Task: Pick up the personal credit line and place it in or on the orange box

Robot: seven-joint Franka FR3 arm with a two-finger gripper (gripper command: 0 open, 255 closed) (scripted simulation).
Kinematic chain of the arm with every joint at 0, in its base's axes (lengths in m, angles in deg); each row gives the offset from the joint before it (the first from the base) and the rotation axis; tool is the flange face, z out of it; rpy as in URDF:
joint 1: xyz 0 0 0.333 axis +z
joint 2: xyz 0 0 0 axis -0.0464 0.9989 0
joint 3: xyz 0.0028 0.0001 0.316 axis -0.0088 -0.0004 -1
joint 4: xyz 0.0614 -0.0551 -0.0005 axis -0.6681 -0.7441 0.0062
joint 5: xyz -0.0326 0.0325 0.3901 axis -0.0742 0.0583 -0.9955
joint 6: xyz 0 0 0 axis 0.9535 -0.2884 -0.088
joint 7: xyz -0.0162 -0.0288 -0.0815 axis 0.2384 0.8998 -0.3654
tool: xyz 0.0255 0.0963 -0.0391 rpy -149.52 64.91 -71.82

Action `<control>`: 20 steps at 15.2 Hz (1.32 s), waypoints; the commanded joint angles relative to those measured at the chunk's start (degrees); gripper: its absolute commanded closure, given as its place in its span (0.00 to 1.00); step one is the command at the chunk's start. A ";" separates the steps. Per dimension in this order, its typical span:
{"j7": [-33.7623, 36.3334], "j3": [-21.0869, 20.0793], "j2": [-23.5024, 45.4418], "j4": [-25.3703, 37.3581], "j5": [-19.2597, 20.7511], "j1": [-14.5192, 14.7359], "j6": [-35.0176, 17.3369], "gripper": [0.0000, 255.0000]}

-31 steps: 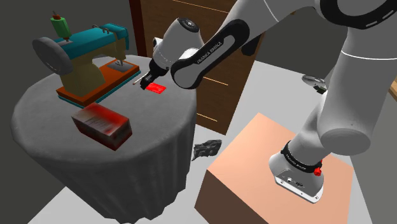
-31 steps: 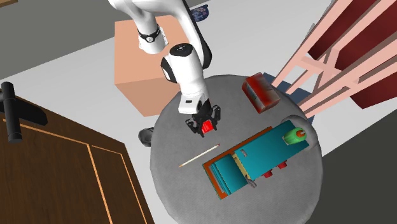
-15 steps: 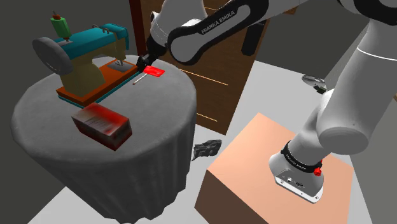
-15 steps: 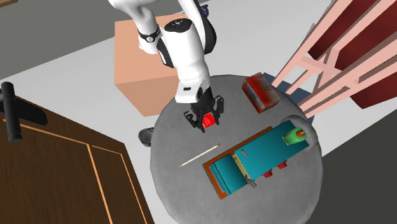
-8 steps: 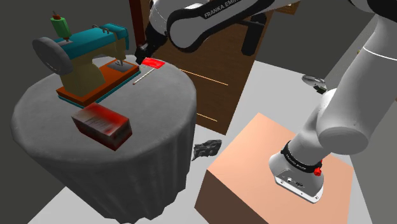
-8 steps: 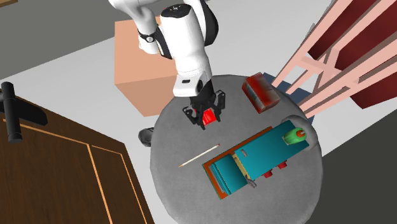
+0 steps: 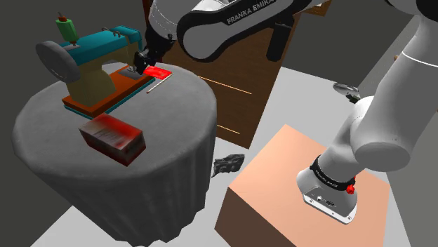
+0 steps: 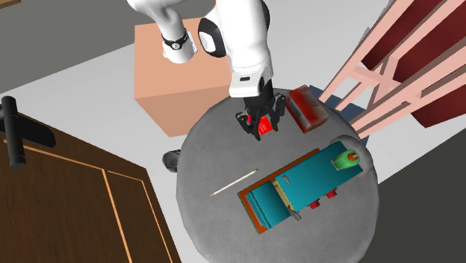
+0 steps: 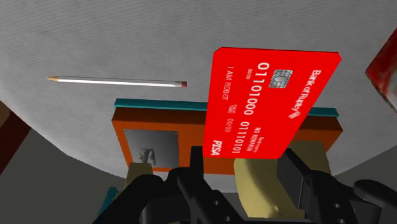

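Gripper (image 7: 144, 62) is pinching the red credit card (image 7: 158, 72) - the two black fingers (image 9: 196, 160) clamp its lower edge and the rest of the card (image 9: 270, 102) sticks out past the fingertips. Printed face with chip and numbers is turned to the wrist camera. Card is off the table, held in the air over the round grey-clothed table (image 7: 168, 133).

In the second exterior view the gripper (image 8: 261, 124) with the card (image 8: 263, 130) hangs over the part of the table (image 8: 209, 224) on the stand's side, just beside the red box (image 8: 305, 108) on that view's left, not touching it. In the shoulder view the red box (image 7: 112, 138) lies on the near part of the tabletop, well apart from the card's spot in that picture.

Also on the table - a teal sewing machine (image 7: 91, 63) on an orange base, with a green spool on top, and a pencil (image 7: 160, 84) lying flat between the machine's base and the table's edge. In the wrist view the pencil (image 9: 118, 81) and the machine's orange base (image 9: 159, 130) show beyond the card, and a red corner of the box (image 9: 385, 70) shows at the side.

Peach-coloured stand (image 7: 281, 168) sits on the light floor beside the table; brown wooden door (image 8: 67, 217) behind.
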 commanded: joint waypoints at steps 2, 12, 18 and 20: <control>7.62 -0.79 0.73 1.38 5.02 3.06 1.25 1.00; 26.66 -3.00 6.42 10.72 17.17 13.11 8.41 1.00; 32.23 -2.98 9.76 13.59 21.05 16.53 9.41 1.00; 33.15 -2.64 10.33 12.88 21.96 16.70 8.25 1.00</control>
